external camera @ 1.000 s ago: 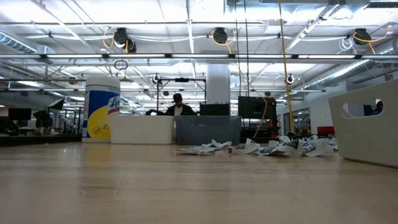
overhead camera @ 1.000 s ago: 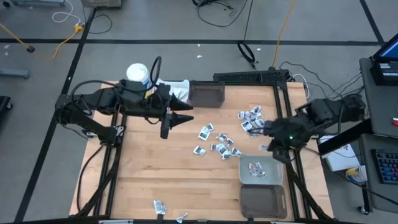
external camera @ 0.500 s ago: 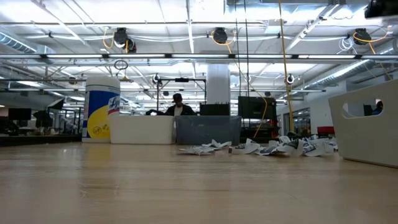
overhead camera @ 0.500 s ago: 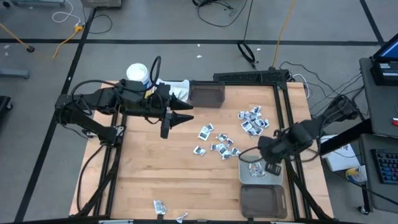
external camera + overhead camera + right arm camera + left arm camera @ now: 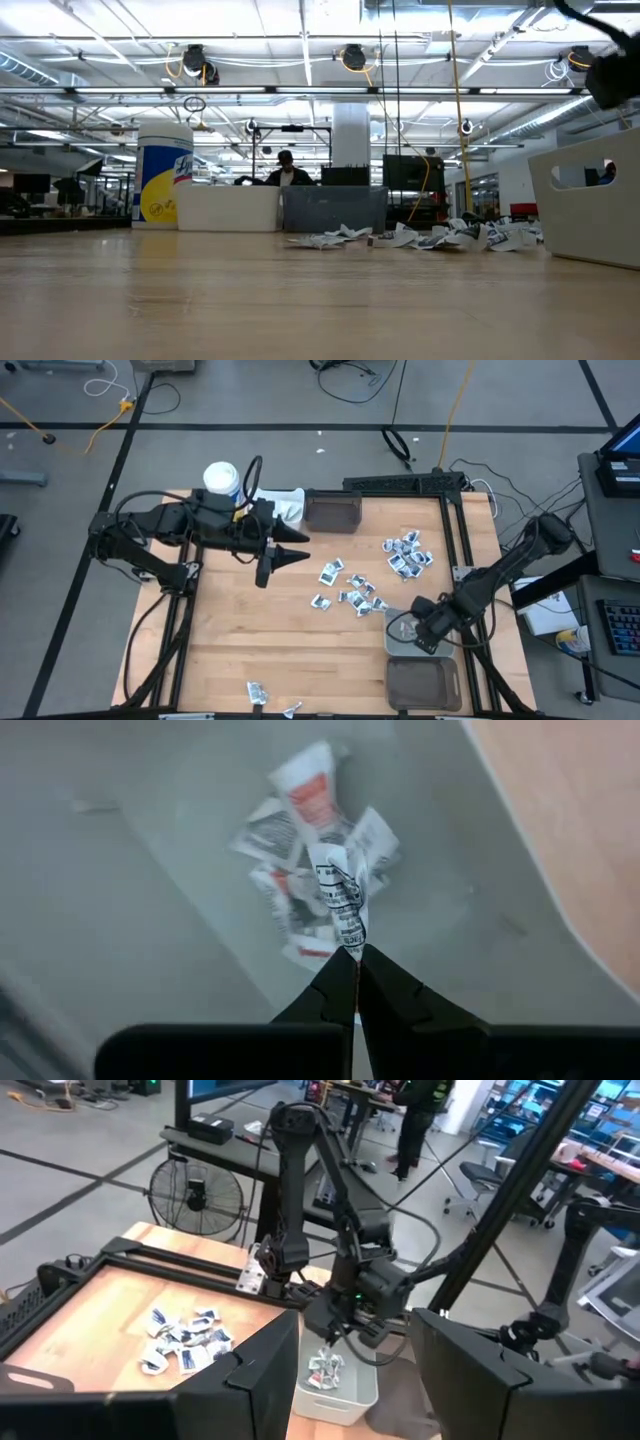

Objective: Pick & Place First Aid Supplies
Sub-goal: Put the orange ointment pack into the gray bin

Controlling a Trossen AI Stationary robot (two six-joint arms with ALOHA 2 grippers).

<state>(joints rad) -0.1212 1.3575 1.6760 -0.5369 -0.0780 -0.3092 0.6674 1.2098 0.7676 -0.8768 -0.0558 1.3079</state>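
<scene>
First aid supplies lie scattered as small white packets [image 5: 350, 592] mid-table, with a second heap [image 5: 405, 554] farther right and two more [image 5: 257, 692] at the near edge. My right gripper [image 5: 352, 960] is over the grey bin [image 5: 440, 645], shut on one printed packet [image 5: 343, 890]. Several packets [image 5: 290, 840] lie on the bin's floor. The left wrist view shows this gripper [image 5: 330, 1342] above the bin [image 5: 345, 1398]. My left gripper [image 5: 292, 552] hovers open, high over the table's left half, with nothing between its fingers. My right gripper pinches the packet by one end [image 5: 349, 935] between its two fingertips. The fingers point steeply down from above. The packet hangs below them over the bin's packets; whether it touches them cannot be told.
A dark bin [image 5: 333, 512] stands at the far edge, beside a white bin [image 5: 285, 505] and a white cup with a yellow band [image 5: 220, 478]. Another dark bin [image 5: 423, 682] sits at the near right. A person [image 5: 415, 1110] stands beyond the table.
My right gripper, shut on the packet throughout, has gone from beside the right-hand heap toward the table's near edge and well down, to just over the grey bin. Its wrist has rolled and tipped to point more steeply down. My left arm has kept still.
</scene>
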